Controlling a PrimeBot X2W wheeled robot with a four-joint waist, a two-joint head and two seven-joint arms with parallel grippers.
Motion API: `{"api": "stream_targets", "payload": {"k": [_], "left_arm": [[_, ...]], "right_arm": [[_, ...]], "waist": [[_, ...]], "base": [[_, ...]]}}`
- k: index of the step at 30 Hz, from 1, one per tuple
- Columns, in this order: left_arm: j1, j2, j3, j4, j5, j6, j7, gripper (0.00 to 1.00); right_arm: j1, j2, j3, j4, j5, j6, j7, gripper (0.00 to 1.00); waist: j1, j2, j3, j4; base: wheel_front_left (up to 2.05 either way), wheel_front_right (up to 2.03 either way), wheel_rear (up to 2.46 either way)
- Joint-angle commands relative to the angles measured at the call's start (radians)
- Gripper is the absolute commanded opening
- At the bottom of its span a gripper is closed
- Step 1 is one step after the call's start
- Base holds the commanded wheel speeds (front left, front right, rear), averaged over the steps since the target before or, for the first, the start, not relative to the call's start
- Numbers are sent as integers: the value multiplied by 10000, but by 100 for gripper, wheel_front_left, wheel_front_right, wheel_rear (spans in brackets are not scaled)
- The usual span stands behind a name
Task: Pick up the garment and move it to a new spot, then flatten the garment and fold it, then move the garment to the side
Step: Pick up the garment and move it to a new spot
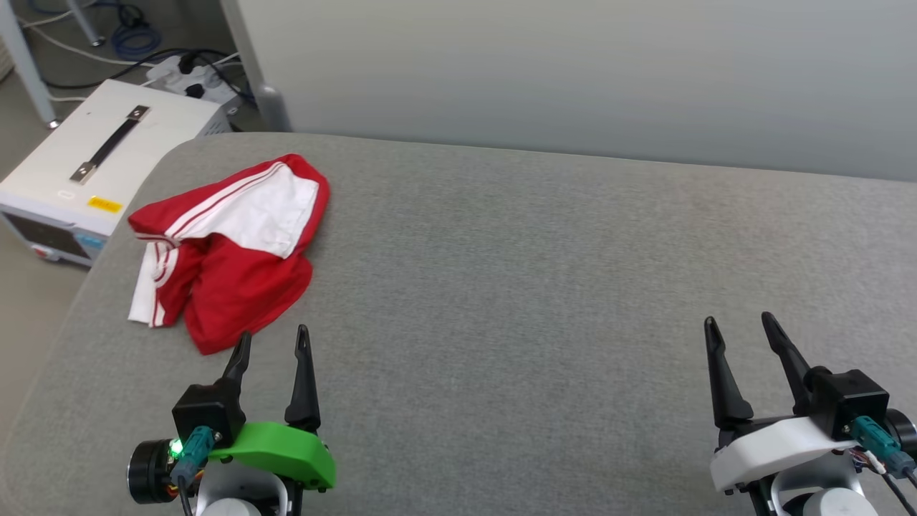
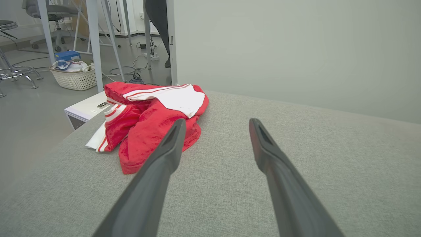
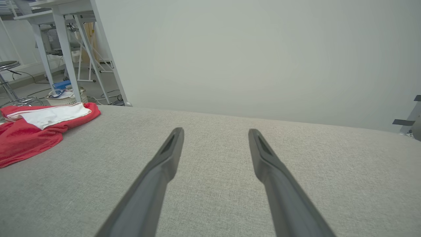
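At the far left, off the table, a white case [image 1: 86,165] with a dark carry handle sits on the floor. Next to it, the garment [image 1: 236,265] lies crumpled on the grey padded table [image 1: 537,287], near the table's far left corner, with a white sleeve and its striped trim turned upward on the red cloth. No lettering shows on it.

Just below the garment's near edge in the head view, the left gripper [image 1: 274,334] hovers well above the table's near side. Its forearm comes in from the bottom edge, and its fingers point away from the robot, spread wide with nothing between them. Its left fingertip is just beside the red hem in that view; it does not touch the cloth.

Bare table lies across the middle. At the right, well apart from the garment, the right gripper [image 1: 738,319] has a matching pose, with its fingers pointing forward over the table, gaping wide and empty.
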Motion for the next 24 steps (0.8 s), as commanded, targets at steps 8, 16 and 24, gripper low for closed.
{"api": "stream_targets", "payload": {"k": [8,16,24], "left_arm": [[76,-30,1,205,-133,61,-244,100],[93,-33,-80,340,-218,42,-414,100],[109,-36,-143,413,-313,22,-579,100]], "right_arm": [[148,4,283,97,245,-6,-253,100],[162,5,550,201,419,-6,-421,100],[137,6,657,319,524,-7,-584,100]], "waist": [[-1,0,-21,1307],[-1,0,8,2200],[-1,0,52,2814]], "base": [[0,0,0],[0,0,0],[0,0,0]]}}
